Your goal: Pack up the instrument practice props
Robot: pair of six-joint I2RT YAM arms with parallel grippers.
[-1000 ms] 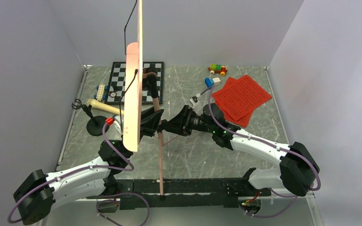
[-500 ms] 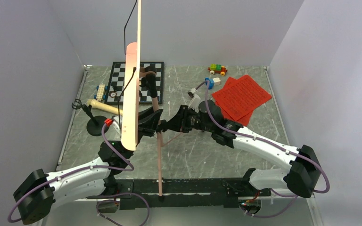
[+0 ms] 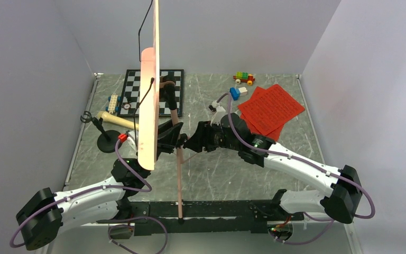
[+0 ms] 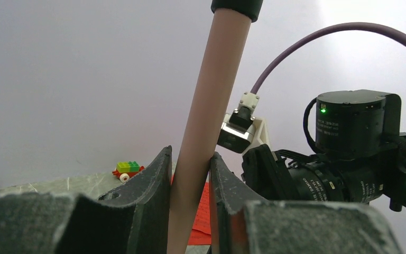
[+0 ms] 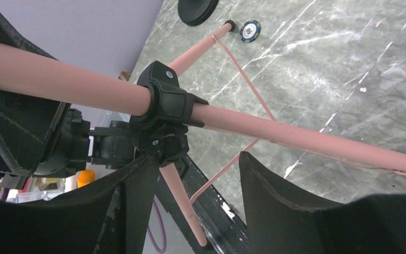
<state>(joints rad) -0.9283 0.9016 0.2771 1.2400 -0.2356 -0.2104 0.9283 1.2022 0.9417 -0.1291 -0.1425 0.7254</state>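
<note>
right gripper has turned almost in place; the right jaws gape beside the music stand's (image 3: 149, 106) smooth pink pole (image 4: 211, 106) above the marbled bench (image 3: 217, 180). left jaws clamp that round tube near its black plastic collar (image 5: 161, 108).

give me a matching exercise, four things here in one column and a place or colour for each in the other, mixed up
1 music stand pole
2 red pages
3 microphone
4 chessboard

A lying flat, far right
B clamped by the left gripper
C black and white squares
D black, furthest left

Pairs: 1-B, 2-A, 3-D, 4-C
</note>
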